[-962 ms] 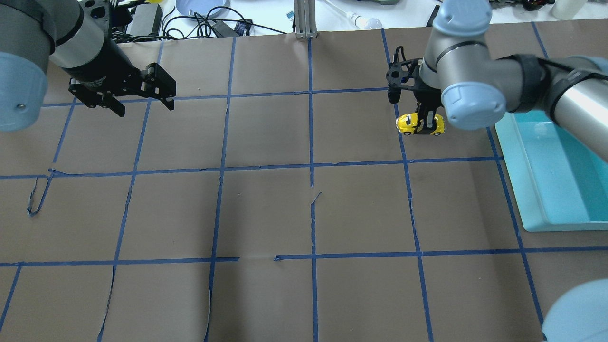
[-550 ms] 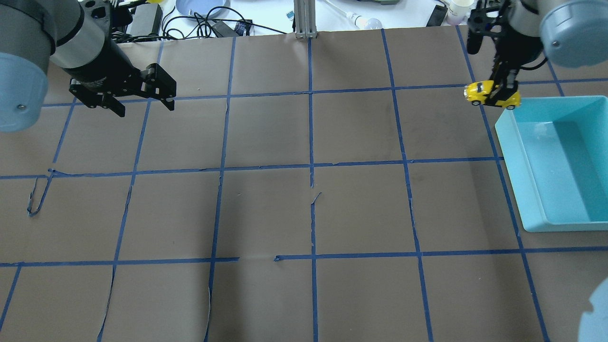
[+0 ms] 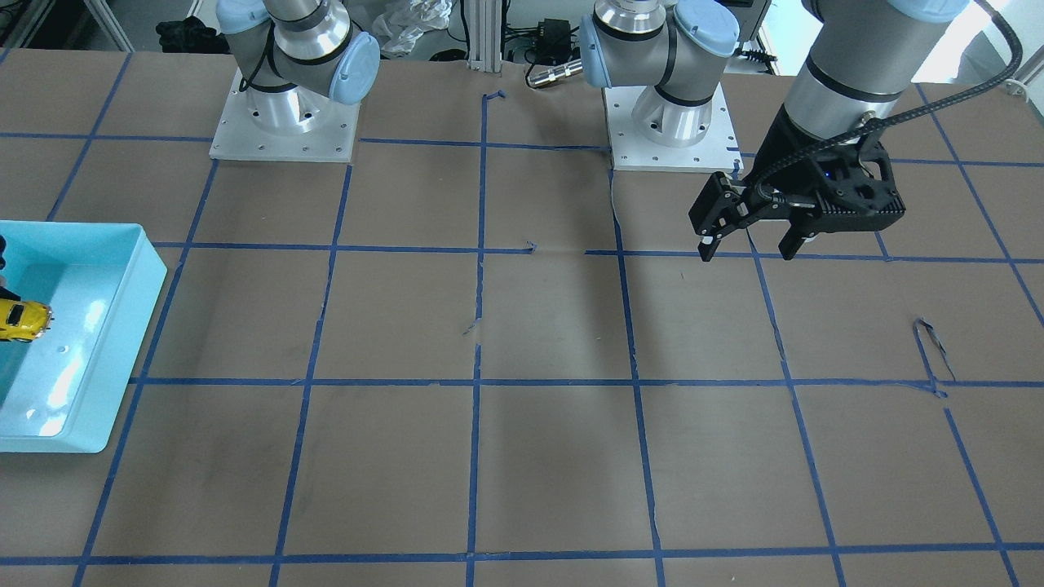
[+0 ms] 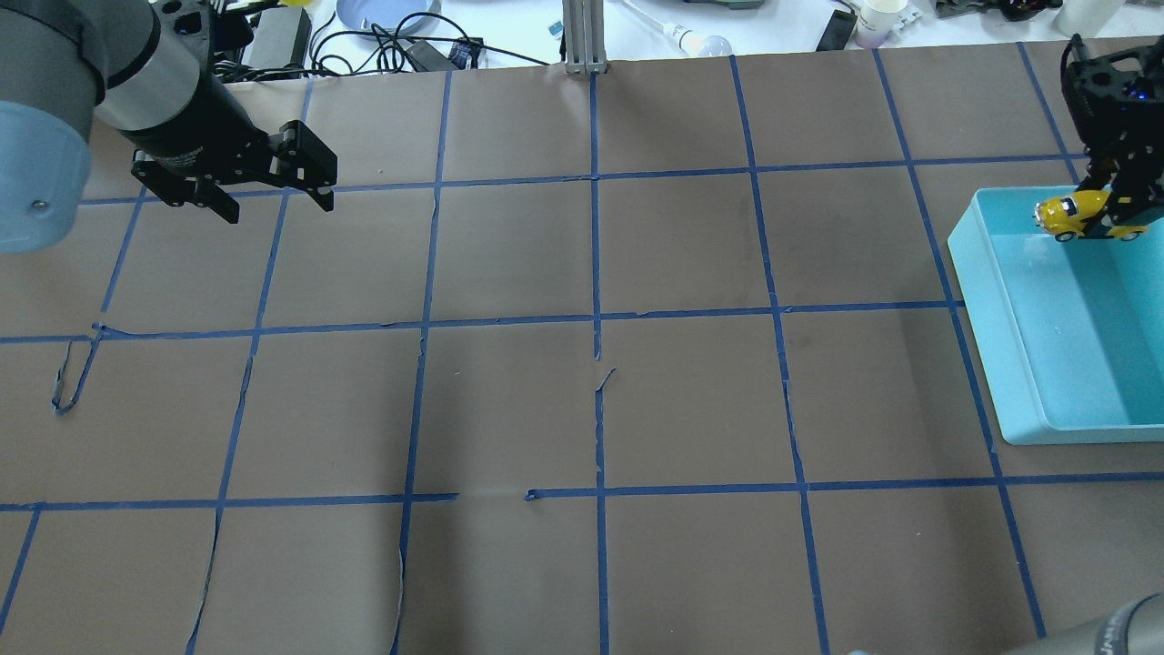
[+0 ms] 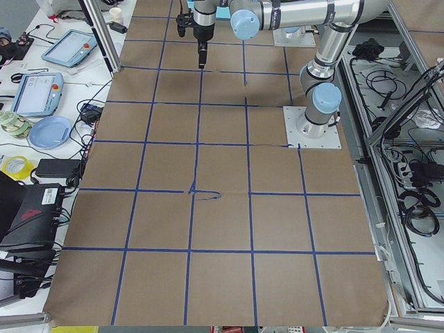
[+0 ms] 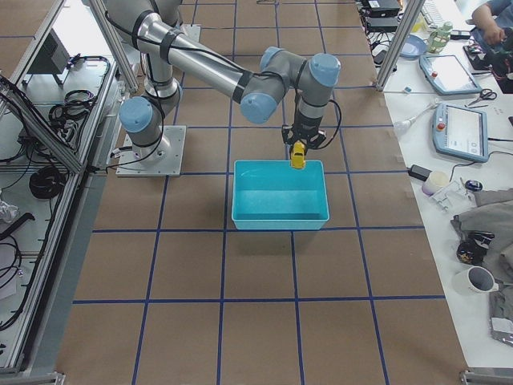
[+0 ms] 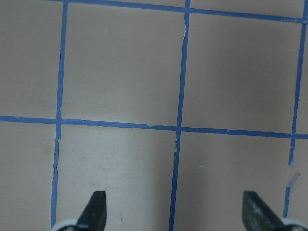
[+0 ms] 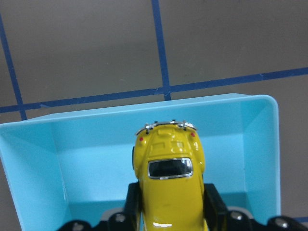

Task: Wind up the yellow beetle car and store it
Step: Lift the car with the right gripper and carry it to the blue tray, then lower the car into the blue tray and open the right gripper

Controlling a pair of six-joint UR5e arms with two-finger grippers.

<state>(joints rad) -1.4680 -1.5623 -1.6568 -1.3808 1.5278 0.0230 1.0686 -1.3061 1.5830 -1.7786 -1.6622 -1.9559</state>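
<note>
The yellow beetle car point(image 4: 1078, 216) hangs in my right gripper point(image 4: 1117, 207), which is shut on it, in the air over the far end of the light blue bin point(image 4: 1009, 364). The car also shows in the right wrist view point(image 8: 169, 183), between the fingers point(image 8: 215, 202), over the bin's inside point(image 8: 96, 168). It shows in the front view point(image 3: 23, 319) at the left edge and in the right side view point(image 6: 297, 155). My left gripper point(image 4: 273, 202) is open and empty, above the table at the far left; the left wrist view shows its fingertips point(image 7: 94, 209) wide apart over bare paper.
The table is covered in brown paper with a blue tape grid point(image 4: 596, 318). Cables, a plate and small items lie beyond the far edge point(image 4: 391, 27). The two arm bases point(image 3: 285, 122) stand at the robot's side. A torn tape loop point(image 4: 68, 377) lies at the left.
My right gripper has carried the car to the right, from over the table grid to over the bin's far end. The left arm has not moved.
</note>
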